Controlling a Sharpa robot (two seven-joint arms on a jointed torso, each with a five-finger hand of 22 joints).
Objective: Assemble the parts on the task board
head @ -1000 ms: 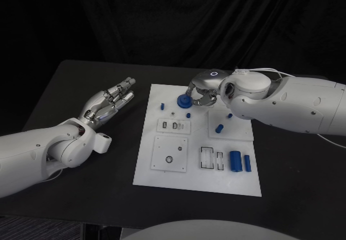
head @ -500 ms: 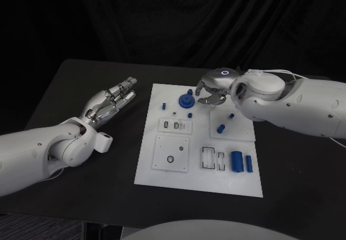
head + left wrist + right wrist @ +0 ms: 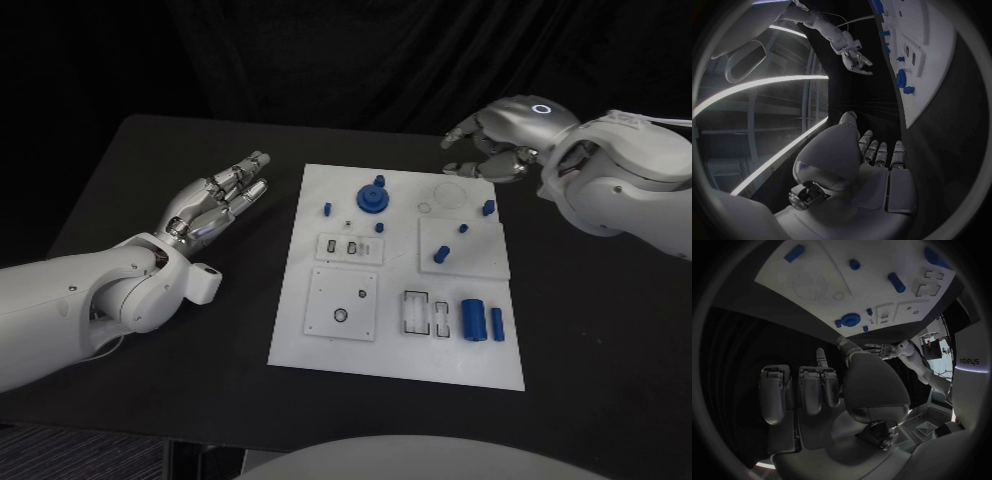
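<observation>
The white task board (image 3: 397, 350) lies mid-table. Near its far edge sits a round blue gear-like part (image 3: 372, 198) with a small peg just behind it; it also appears in the right wrist view (image 3: 850, 320) and the left wrist view (image 3: 901, 78). Small blue pieces (image 3: 441, 255) stand further along the board, and a thick blue cylinder (image 3: 472, 318) lies beside a slim one (image 3: 496, 323) near the front right. My right hand (image 3: 490, 150) hovers beyond the board's far right corner, fingers apart and holding nothing (image 3: 811, 390). My left hand (image 3: 216, 205) hovers open left of the board.
Two square white plates with slots (image 3: 343, 305) and a raised plate (image 3: 462, 245) sit on the board. Black table (image 3: 173, 400) surrounds it, with open room at the front and left. My right forearm (image 3: 635, 190) hangs over the table's right side.
My right hand has let go of the round blue part and drawn back to the right, off the board. The part stays near the board's far edge. The left hand has not moved.
</observation>
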